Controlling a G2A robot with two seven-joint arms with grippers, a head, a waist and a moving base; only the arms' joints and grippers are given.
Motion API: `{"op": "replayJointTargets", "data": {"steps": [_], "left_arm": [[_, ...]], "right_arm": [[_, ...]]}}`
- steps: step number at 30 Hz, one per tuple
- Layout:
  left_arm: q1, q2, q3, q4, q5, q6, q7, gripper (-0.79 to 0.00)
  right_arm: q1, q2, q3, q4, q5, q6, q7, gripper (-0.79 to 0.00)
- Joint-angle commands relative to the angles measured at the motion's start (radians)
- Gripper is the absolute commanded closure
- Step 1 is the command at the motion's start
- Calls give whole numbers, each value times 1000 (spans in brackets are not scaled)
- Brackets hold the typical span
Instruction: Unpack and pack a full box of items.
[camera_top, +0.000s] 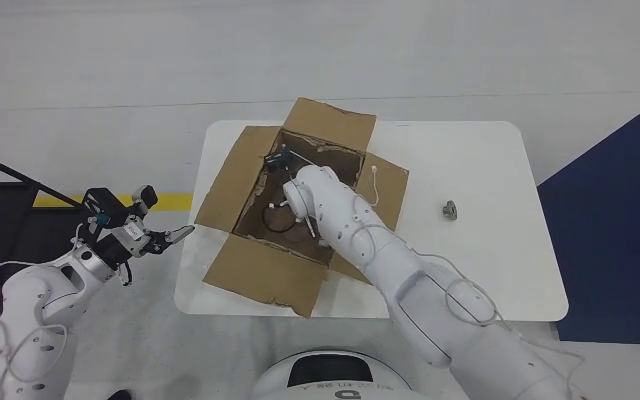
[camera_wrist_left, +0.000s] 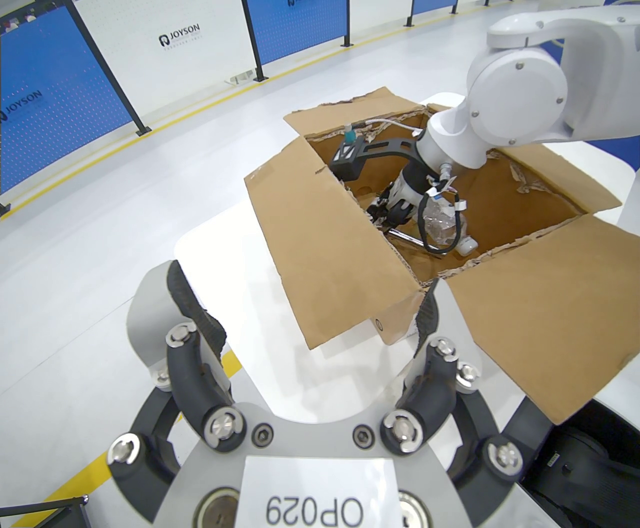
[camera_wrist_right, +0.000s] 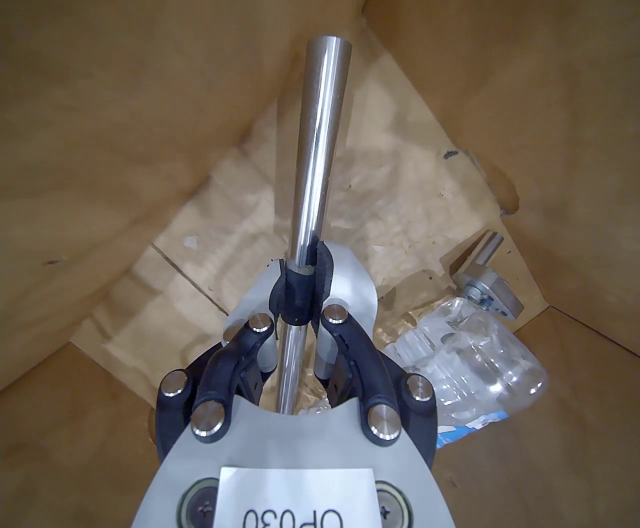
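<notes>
Pretty sure this is looking like a robot test hall or factory floor: blue perforated partition panels (camera_wrist_left: 55, 105) are standing on black feet, a yellow line (camera_top: 178, 201) is running along the glossy pale floor (camera_wrist_left: 100, 225), and a white bench (camera_top: 480, 200) is sitting out in the open.

box (camera_top: 262, 272) interior: mostly hidden under right arm (camera_top: 345, 215) | small grey object (camera_top: 449, 209): too small to tell

White rounded table (camera_top: 480, 260), pale glossy floor (camera_top: 300, 50), yellow floor line (camera_top: 185, 201), blue partition panels on black stands (camera_wrist_left: 50, 90)
</notes>
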Motion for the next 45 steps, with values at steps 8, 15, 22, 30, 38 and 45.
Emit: {"op": "replayJointTargets", "data": {"steps": [8,15,22,30,38,45], "left_arm": [[0,0,0,0,0,0,0,-785],[0,0,0,0,0,0,0,-785],[0,0,0,0,0,0,0,-785],[0,0,0,0,0,0,0,-785],[0,0,0,0,0,0,0,-785],[0,0,0,0,0,0,0,-785]], "right_arm": [[-273,112,128,-564,-189,-35,2,0],[-651,199,269,-1191,-343,-235,-127,0],[-934,243,397,-1538,-419,-286,-344,0],[-1177,268,662,-1709,-274,-214,-370,0],[-1182,282,947,-1569,-38,-131,-208,0],[-1107,301,1118,-1361,151,-143,-96,0]]}}
